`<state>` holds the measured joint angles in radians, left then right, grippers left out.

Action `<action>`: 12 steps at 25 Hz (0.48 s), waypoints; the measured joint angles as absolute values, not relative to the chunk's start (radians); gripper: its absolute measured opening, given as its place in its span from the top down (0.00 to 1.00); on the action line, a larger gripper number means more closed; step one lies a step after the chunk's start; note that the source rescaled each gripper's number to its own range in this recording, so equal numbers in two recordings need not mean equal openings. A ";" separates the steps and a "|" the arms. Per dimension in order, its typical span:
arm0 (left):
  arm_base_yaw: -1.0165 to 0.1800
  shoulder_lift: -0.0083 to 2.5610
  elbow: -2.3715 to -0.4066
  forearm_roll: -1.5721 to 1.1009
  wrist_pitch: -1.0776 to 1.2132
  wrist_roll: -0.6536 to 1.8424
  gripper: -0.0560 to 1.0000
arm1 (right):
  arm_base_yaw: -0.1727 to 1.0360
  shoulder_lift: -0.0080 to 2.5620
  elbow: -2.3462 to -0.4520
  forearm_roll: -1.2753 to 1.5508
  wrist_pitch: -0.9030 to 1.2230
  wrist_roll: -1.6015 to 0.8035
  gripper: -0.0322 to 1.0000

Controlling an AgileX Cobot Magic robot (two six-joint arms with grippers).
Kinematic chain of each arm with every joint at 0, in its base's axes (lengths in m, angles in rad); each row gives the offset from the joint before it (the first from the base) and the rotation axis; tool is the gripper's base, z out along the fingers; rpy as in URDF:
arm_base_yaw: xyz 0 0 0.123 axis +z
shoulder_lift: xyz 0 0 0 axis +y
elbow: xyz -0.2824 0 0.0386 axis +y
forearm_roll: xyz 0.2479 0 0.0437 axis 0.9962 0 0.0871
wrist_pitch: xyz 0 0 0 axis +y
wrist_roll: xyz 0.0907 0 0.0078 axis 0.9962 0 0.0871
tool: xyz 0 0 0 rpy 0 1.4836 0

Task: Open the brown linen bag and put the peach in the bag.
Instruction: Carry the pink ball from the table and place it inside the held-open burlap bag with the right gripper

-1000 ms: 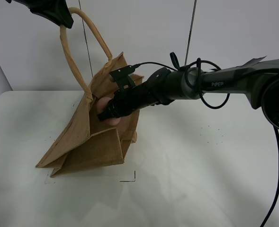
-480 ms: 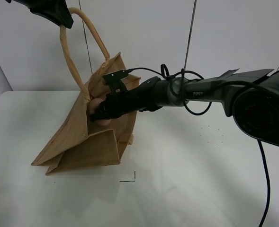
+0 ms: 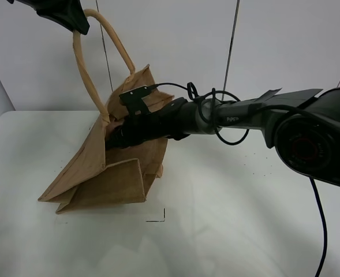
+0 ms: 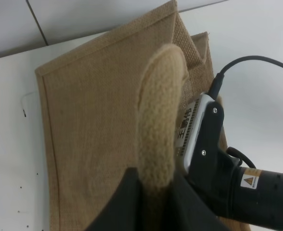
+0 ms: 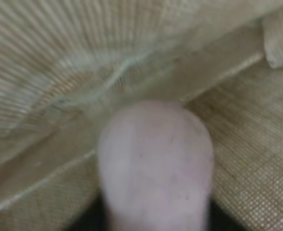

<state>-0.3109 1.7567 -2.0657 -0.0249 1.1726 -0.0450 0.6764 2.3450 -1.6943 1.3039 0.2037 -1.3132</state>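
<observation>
Delivery nears: your right gripper, at the mouth of the tan-brown burlap tote bag a moment ago, now reaches inside it, clenched on the dusty pink rounded peach. Your left gripper pinches the looped tan rope handle, holding the bag open.

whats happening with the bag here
The left claw holds the brown linen bag up by one handle, so its mouth gapes open. The right claw is inside that opening, gripping the peach in front of the bag's inner weave. The peach is not yet let go.
</observation>
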 joint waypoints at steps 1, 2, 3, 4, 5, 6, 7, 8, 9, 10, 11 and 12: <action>-0.311 1.757 -2.066 -0.025 1.173 -0.045 0.95 | 0.676 2.345 -1.694 1.303 0.208 -1.313 0.23; -0.311 1.757 -2.066 -0.025 1.173 -0.045 0.95 | 0.676 2.345 -1.695 1.296 0.211 -1.311 0.13; -0.311 1.757 -2.066 -0.025 1.173 -0.045 0.95 | 0.676 2.344 -1.695 1.282 0.215 -1.302 0.09; -0.311 1.757 -2.066 -0.025 1.173 -0.045 0.95 | 0.676 2.343 -1.695 1.263 0.218 -1.281 0.05; -0.311 1.757 -2.066 -0.025 1.173 -0.045 0.95 | 0.676 2.339 -1.696 1.242 0.228 -1.250 0.03; -0.311 1.757 -2.066 -0.026 1.173 -0.045 0.95 | 0.676 2.332 -1.696 1.209 0.245 -1.210 0.02; -0.311 1.757 -2.066 -0.026 1.173 -0.045 0.95 | 0.674 2.322 -1.696 1.166 0.271 -1.171 0.01; -0.311 1.757 -2.066 -0.026 1.173 -0.045 0.95 | 0.669 2.307 -1.696 1.117 0.299 -1.115 0.01; -0.311 1.757 -2.066 -0.025 1.173 -0.045 0.95 | 0.662 2.289 -1.697 1.073 0.337 -1.054 0.00; -0.311 1.757 -2.066 -0.025 1.173 -0.045 0.95 | 0.653 2.274 -1.699 1.016 0.380 -0.991 0.00; -0.311 1.757 -2.066 -0.025 1.173 -0.045 0.95 | 0.644 2.253 -1.699 0.958 0.419 -0.937 0.00; -0.311 1.757 -2.066 -0.025 1.173 -0.045 0.95 | 0.633 2.233 -1.699 0.910 0.466 -0.875 0.00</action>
